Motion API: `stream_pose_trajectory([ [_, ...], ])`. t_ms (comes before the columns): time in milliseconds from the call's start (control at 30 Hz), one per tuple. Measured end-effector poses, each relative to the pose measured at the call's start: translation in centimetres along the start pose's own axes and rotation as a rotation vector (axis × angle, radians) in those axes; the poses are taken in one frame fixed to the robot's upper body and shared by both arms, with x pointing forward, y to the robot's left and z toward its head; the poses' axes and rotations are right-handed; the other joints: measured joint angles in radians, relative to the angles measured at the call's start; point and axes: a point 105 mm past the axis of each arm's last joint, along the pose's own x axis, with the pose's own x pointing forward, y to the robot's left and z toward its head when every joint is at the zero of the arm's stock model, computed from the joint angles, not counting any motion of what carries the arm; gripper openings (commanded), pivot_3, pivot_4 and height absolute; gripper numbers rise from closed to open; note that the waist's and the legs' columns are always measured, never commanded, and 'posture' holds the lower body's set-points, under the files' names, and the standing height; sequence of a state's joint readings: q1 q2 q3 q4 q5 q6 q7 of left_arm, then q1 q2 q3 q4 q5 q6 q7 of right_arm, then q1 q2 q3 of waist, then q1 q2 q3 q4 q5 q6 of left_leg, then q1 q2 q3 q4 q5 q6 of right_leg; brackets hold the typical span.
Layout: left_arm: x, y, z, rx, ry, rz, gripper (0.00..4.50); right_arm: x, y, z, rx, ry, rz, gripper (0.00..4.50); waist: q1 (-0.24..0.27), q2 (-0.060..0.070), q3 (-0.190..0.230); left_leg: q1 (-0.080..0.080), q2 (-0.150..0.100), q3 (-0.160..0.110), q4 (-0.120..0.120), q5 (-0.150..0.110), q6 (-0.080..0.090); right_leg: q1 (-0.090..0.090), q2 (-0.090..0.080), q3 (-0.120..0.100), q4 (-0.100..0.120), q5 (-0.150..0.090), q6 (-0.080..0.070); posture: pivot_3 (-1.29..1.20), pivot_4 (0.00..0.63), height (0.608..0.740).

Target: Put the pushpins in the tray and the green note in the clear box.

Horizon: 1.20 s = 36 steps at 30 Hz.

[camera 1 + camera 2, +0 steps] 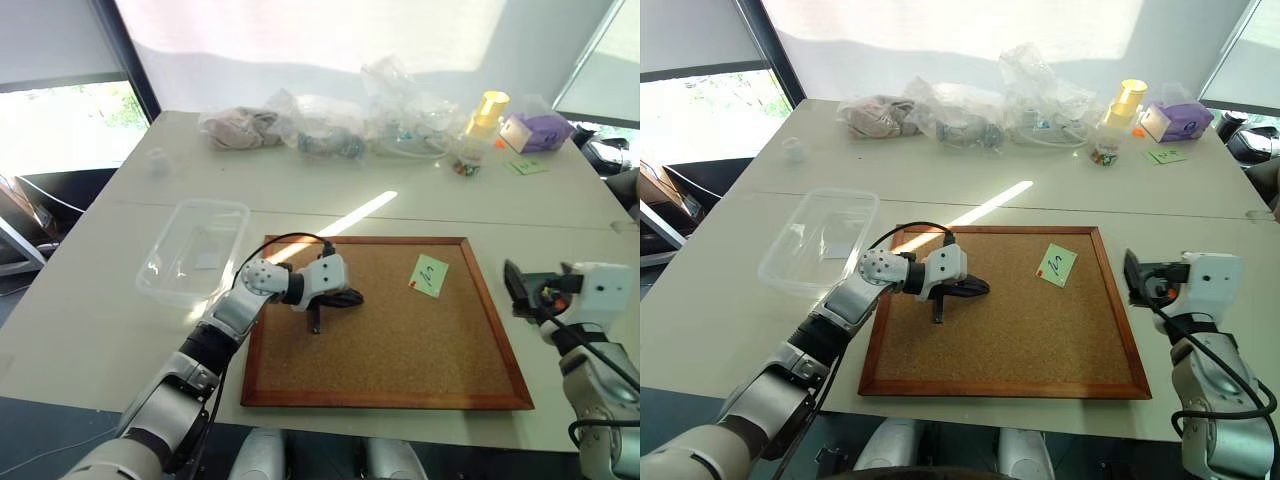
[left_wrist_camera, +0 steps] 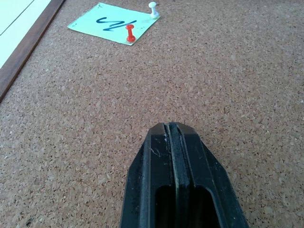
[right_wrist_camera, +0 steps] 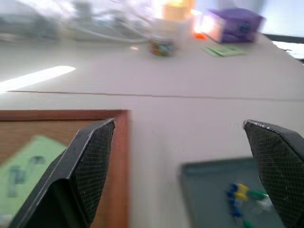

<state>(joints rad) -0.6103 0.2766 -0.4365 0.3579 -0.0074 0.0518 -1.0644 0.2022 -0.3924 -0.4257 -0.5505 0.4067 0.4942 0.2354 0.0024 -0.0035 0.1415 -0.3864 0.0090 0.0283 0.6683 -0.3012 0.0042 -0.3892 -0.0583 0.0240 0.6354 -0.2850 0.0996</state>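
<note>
The green note (image 1: 428, 275) lies on the cork board (image 1: 400, 370), near its far right corner. A red pushpin (image 2: 129, 33) and a white one (image 2: 153, 9) stand in the note. My left gripper (image 1: 352, 297) is shut and empty, just over the middle of the board and pointing toward the note. My right gripper (image 3: 179, 123) is open and empty, hovering off the board's right edge. Just beyond it the dark grey tray (image 3: 204, 185) rests on the table with several pushpins (image 3: 237, 194) inside. The clear box (image 1: 195, 250) stands empty left of the board.
Soft plastic bags (image 1: 320, 125) line the table's far edge. Beside them are a jar with a yellow cap (image 1: 485, 120) and a purple box (image 1: 537, 130). Another green note (image 1: 527, 167) lies at the far right.
</note>
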Motion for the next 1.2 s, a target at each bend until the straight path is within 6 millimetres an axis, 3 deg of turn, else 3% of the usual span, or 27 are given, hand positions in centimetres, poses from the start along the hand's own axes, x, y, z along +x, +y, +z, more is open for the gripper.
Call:
stream_pose_trajectory([
  [100,0.0,0.0,0.0,0.0,0.001,-0.001,0.0,0.1,2.8,-1.3,0.006,0.063,0.146,4.39,0.001,0.0,0.0,0.0,0.0,0.0,0.0,0.0,0.0,0.0,0.0,0.0,0.0,0.0,0.0,0.0,0.15,0.74],
  [200,0.0,0.1,0.0,0.0,0.002,-0.005,0.0,0.5,3.9,-1.6,0.009,0.076,0.194,4.39,0.002,0.0,0.0,0.0,0.0,0.0,0.0,0.0,0.0,0.0,-0.001,0.0,-0.001,0.0,-0.001,0.0,0.15,0.74],
  [600,0.1,0.2,0.2,0.004,0.0,-0.006,0.0,1.2,5.4,-4.2,0.0,0.172,0.259,4.39,0.004,-0.001,0.0,-0.001,0.0,0.0,0.0,0.0,0.0,-0.001,-0.002,0.0,-0.001,-0.001,-0.001,0.0,0.15,0.74],
  [700,0.1,0.2,0.2,0.004,0.0,-0.006,0.0,1.3,5.3,-4.6,-0.008,0.183,0.254,3.1,0.004,-0.001,0.0,-0.001,0.0,0.0,0.0,0.0,0.0,-0.001,-0.002,0.0,-0.001,-0.001,-0.001,0.0,0.15,0.74],
  [900,0.1,0.2,0.2,0.003,0.0,-0.006,0.0,1.4,5.7,-5.1,-0.015,0.193,0.267,0.04,0.004,-0.001,0.0,-0.001,0.0,0.0,0.0,0.0,0.0,-0.001,-0.002,0.0,-0.001,-0.001,-0.001,0.0,0.15,0.74],
  [1200,0.1,0.2,0.1,0.004,0.001,-0.005,0.0,1.7,5.9,-5.0,-0.013,0.191,0.275,0.04,0.004,-0.001,0.0,-0.001,0.0,0.0,0.0,0.0,0.0,-0.001,-0.003,0.0,-0.001,-0.001,-0.003,0.0,0.15,0.74],
])
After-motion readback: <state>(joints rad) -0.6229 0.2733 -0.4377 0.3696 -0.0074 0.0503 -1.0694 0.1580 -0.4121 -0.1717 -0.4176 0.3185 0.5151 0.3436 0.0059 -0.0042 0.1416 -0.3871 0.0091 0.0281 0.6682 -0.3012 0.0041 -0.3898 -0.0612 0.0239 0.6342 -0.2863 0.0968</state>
